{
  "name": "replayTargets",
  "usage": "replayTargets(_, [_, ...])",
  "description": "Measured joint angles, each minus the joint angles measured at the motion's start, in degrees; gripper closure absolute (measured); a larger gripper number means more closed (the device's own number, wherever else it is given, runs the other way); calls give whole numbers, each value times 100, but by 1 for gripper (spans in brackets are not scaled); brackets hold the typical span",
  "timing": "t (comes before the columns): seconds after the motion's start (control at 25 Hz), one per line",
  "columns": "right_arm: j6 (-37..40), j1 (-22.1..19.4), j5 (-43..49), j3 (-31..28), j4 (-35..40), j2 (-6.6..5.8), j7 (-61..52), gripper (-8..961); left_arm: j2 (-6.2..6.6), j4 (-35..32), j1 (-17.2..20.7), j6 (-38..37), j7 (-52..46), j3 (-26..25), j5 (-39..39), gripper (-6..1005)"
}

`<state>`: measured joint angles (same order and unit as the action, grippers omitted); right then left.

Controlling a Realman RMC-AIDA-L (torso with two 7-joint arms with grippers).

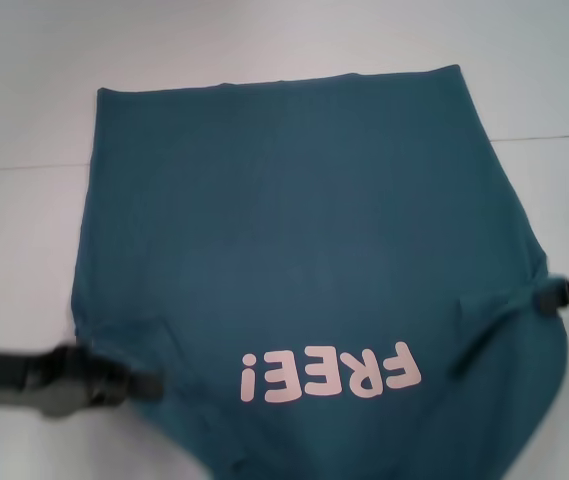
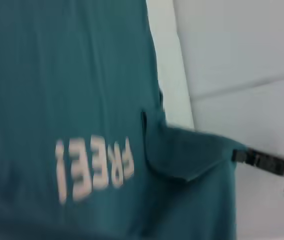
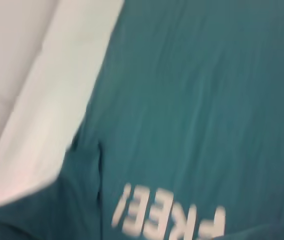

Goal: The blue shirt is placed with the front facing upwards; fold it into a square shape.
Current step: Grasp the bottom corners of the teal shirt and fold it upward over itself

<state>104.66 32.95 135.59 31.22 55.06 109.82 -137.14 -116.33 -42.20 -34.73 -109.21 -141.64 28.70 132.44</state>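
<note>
The blue shirt (image 1: 294, 240) lies front up on the white table, its pink "FREE!" lettering (image 1: 329, 372) upside down toward me. The far hem lies flat, while the near part is raised and drawn out sideways. At the near left, my left gripper (image 1: 149, 385) is shut on the shirt's left edge. On the right, my right gripper (image 1: 542, 298) is shut on a pulled-out flap of the shirt's right side, and the left wrist view shows the right gripper (image 2: 239, 156) pinching the tip of that flap (image 2: 191, 155). The collar is out of view.
The white table (image 1: 24, 250) runs around the shirt on the left, right and far sides. A seam line (image 1: 544, 135) crosses the surface behind the shirt.
</note>
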Motion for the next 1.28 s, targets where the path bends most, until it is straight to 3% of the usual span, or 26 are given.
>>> replayTargets(0.32, [-1411, 40, -612, -147, -391, 19, -312, 910, 51, 720, -845, 2127, -324, -8, -242, 954])
replayTargets(0.4, [-2111, 75, -640, -129, -467, 62, -368, 909, 43, 870, -1082, 2919, -345, 35, -257, 953])
replayTargets(0.6, [-2892, 201, -626, -34, -674, 192, -344, 906, -3, 1064, -1372, 3850, -324, 65, -257, 953])
replayTargets(0.8, [-3981, 480, -593, 416, -1220, 245, -275, 903, -82, 1233, -1590, 4799, -310, 328, -257, 953])
replayTargets(1.04, [-4761, 866, -160, 899, -1627, 179, -386, 899, -209, 1258, -1737, 5708, -308, 737, -257, 954])
replayTargets(1.28, [-5264, 1208, 486, 928, -1766, 163, -479, 896, -164, 1267, -1927, 6011, -68, 812, -256, 954])
